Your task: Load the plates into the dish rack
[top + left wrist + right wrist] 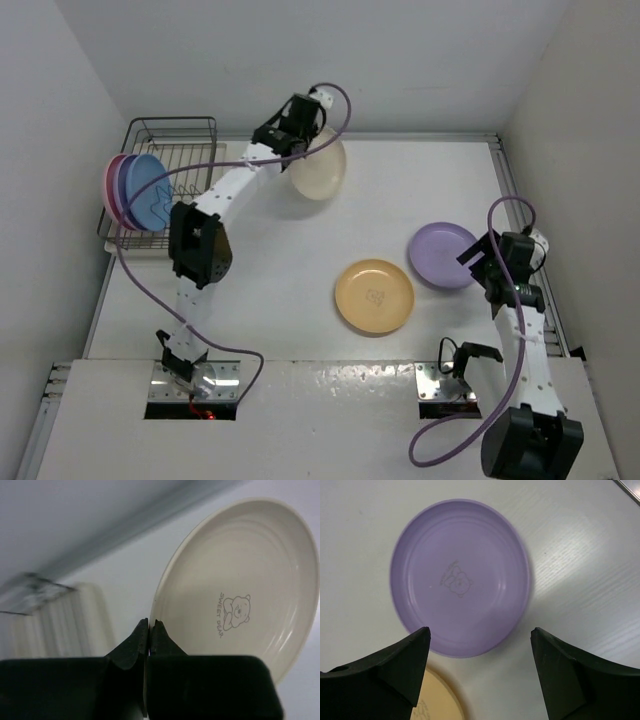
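Upper left, the dish rack (180, 135) holds three plates on edge: pink plate (108, 185), racked lilac plate (121, 195), blue plate (148, 190). Top centre, the left gripper (150, 630) is clenched on the tilted cream plate (250, 580) at its rim. At right, the right gripper (480, 632) hangs spread over the loose lilac plate (460, 575). The orange-yellow plate (374, 296) lies flat at centre.

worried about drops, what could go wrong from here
The left gripper pinches the cream plate only at its rim, so it may pivot or slip before reaching the dish rack. The right gripper hangs open over the lilac plate; the orange-yellow plate lies close beside it and might get nudged.
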